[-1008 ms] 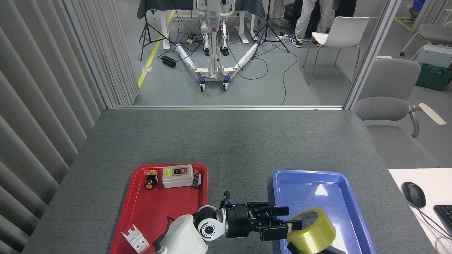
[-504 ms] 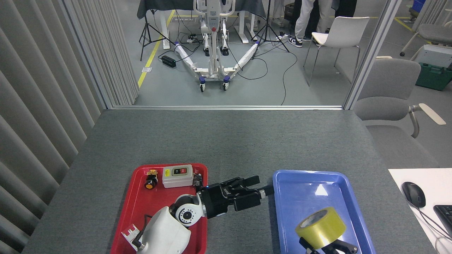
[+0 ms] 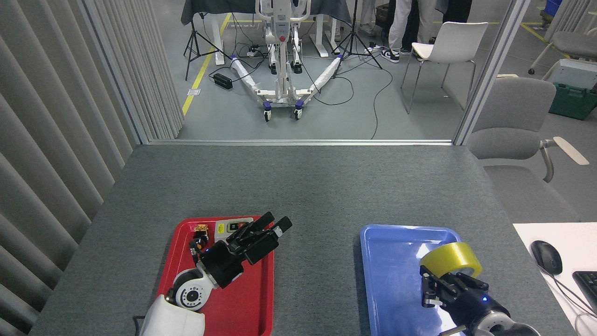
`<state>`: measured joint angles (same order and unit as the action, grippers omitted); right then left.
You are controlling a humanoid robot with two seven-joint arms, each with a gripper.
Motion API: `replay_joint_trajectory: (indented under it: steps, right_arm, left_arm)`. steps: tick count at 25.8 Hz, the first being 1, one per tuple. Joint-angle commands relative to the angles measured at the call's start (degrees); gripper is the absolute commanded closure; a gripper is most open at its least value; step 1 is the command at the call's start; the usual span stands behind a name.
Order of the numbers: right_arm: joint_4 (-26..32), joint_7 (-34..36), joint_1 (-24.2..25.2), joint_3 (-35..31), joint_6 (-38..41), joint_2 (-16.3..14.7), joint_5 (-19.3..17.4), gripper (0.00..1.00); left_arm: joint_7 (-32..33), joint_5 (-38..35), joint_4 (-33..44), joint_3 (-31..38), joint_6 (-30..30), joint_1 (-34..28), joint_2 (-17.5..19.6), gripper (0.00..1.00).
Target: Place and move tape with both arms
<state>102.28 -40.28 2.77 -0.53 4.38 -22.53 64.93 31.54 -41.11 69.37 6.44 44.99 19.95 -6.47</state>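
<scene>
Holding the tape (image 3: 451, 259) tight with the right gripper (image 3: 438, 282) over the blue tray (image 3: 391, 261). Left gripper (image 3: 263, 233) spread open, empty, over the red tray (image 3: 254, 305). Handover looks done; setting down left.

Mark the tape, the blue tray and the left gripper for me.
tape (image 3: 454, 258), head view, yellow outer band.
blue tray (image 3: 392, 261), head view, bare floor.
left gripper (image 3: 275, 225), head view, between fingertips.

Bright even light, sharp, blue tray (image 3: 373, 252) glare
</scene>
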Motion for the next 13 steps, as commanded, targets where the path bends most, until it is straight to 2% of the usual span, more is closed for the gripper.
replay_joint_trajectory:
  steps: [1,4,7,10,13]
  right_arm:
    - [0.12,-8.67,-1.98,1.06,-5.17,-0.85,-1.82,0.96]
    - [0.12,-19.66,-2.94,1.24,-7.28,-1.2,-1.91,0.95]
    - [-0.15,-29.06,-5.58,2.82,-7.54,-2.34,-2.08,0.96]
    - [-0.5,-40.31,-7.69,5.01,-10.71,-2.17,-2.44,1.0]
    - [-1.12,-43.3,-9.27,6.95,-13.34,-2.08,-2.52,1.0]
  left_arm:
    - [-0.86,-11.35,2.87,6.66,0.01,-1.05,0.05,0.04]
    - [-2.62,-17.16,4.46,10.17,0.01,-3.07,0.05,0.04]
    - [-4.47,-17.25,5.25,12.81,0.01,-5.54,0.14,0.04]
    - [-6.31,-17.86,7.88,16.59,0.01,-8.0,0.14,0.04]
    - [-7.19,-23.22,11.57,17.47,0.01,-9.67,0.14,0.04]
